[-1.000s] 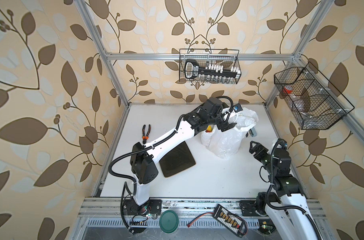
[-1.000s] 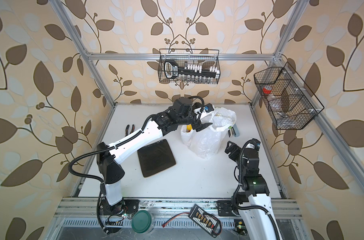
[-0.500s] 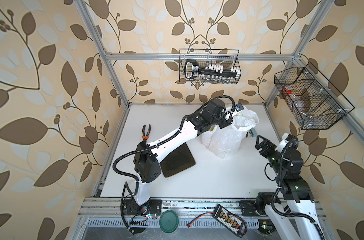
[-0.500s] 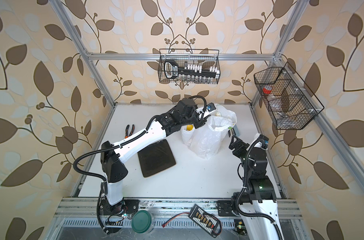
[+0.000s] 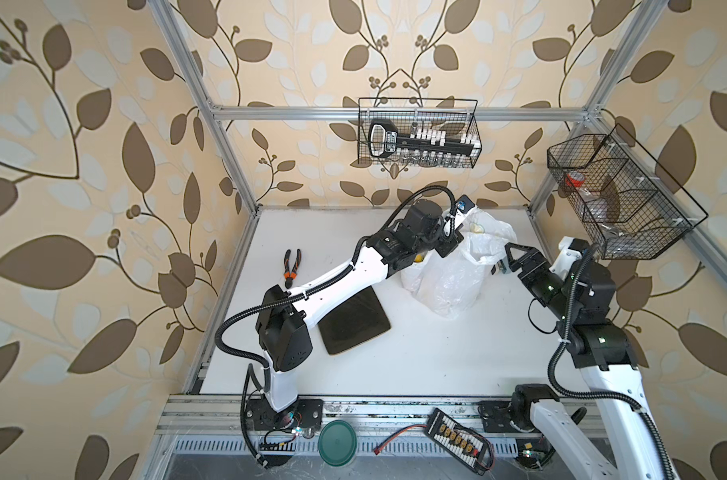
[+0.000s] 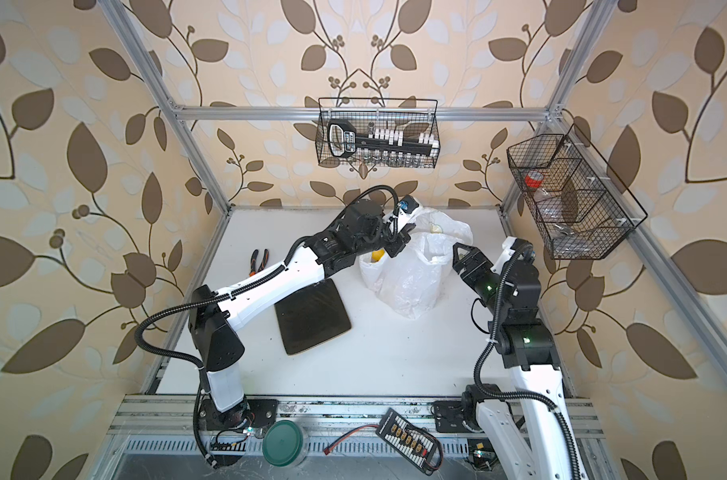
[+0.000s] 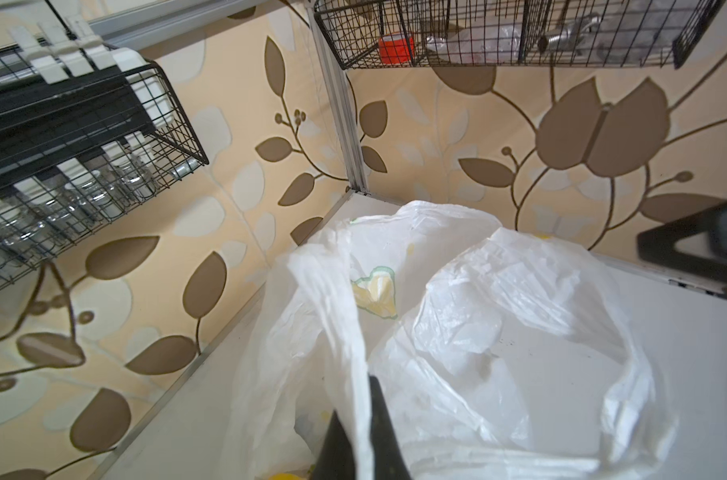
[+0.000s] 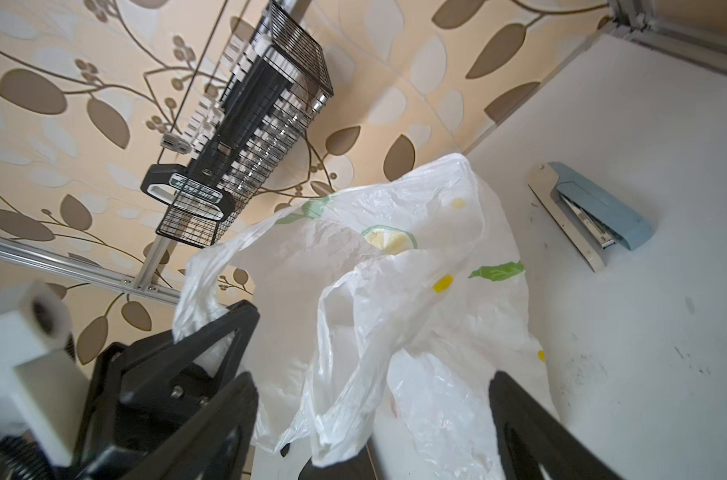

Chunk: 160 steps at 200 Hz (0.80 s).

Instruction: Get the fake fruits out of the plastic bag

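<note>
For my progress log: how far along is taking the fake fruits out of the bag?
Done: nothing; no fruit on the table. In hand: left gripper shut on an edge of the plastic bag, right gripper open beside it. Left: every fruit; a yellow fruit shows inside.

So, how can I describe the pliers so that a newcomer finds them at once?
Look at the white table and go to its left side, near the metal frame rail. There, left of the black mat and away from the plastic bag, lie the pliers. Nothing else on the table has orange-and-black handles.
</note>
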{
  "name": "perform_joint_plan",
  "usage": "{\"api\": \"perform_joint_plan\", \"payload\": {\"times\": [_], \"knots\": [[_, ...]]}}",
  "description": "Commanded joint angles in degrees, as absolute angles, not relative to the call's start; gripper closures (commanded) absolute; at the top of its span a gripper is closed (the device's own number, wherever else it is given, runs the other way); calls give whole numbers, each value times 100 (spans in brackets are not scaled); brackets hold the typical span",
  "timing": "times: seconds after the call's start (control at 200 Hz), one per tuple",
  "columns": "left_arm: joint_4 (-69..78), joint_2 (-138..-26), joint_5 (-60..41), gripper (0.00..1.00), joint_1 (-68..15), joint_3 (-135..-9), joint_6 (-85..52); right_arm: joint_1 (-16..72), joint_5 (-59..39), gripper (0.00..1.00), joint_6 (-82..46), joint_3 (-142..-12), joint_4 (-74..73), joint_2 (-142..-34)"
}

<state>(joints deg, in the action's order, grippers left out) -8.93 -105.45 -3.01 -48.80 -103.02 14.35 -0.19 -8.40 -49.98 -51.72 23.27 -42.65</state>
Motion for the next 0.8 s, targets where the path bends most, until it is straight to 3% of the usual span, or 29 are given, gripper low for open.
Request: {"api": "perform_joint_plan", "payload": {"times": [0.0,0.13,0.2,0.24,0.33,0.46,0.795], "knots": [[-436,-10074,-425,100,-4897,-10209,822,-36,-1257,17,-5471,-5356,2139,-4595],[-404,-10037,-434,100,-4870,-10182,616,-26,-1508,29,-5631,-5470,1752,-5096],[-404,-10071,-447,100,-4814,-10253,368,-18,-1526,40,-5636,-5571,1703,-5337],[-404,-10126,-488,100,-4752,-10371,149,-24,-1457,48,-5604,-5640,1660,-5455],[-388,-10356,-580,100,-4574,-10752,-425,-21,-1304,78,-5581,-5802,1263,-5671],[-266,-10766,-719,100,-4215,-11379,-1250,-35,-1160,100,-5293,-6513,1118,-6123],[868,-11651,-1055,100,-3430,-12252,-2871,-110,-756,100,-3838,-7716,450,-6919]]}}
